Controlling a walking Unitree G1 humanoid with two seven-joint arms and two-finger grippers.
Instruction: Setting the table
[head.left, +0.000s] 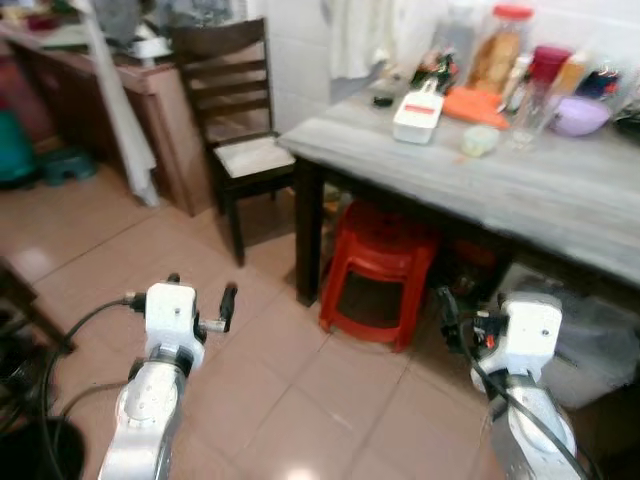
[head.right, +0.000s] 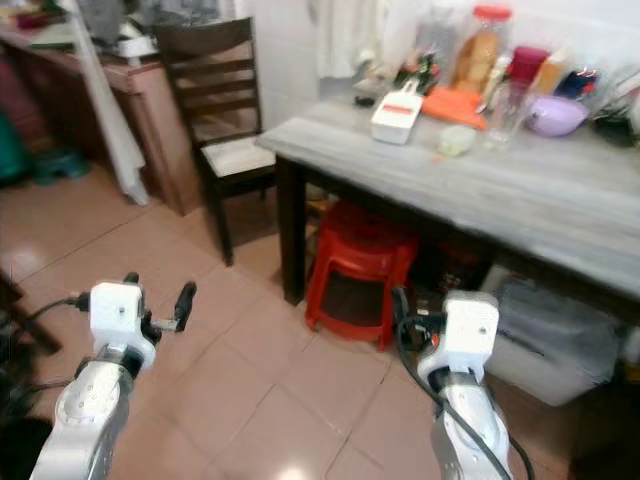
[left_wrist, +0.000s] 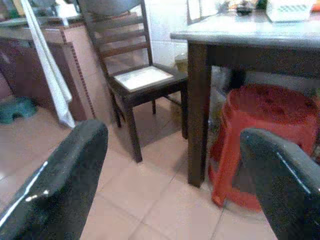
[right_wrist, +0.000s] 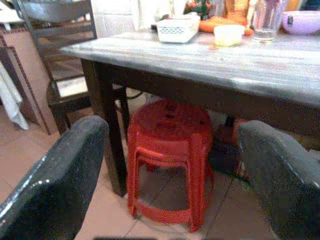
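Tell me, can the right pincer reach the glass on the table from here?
Probably not yet. The right pincer is open and just above table-top height, in front of the red stool. The glass stands far back on the table, so the arm must first reach over.

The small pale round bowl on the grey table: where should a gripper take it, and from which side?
Probably across the rim of the small pale round bowl, from above on the grey wooden table's open near side. It sits low and upright, with a clear drinking glass close beside it.
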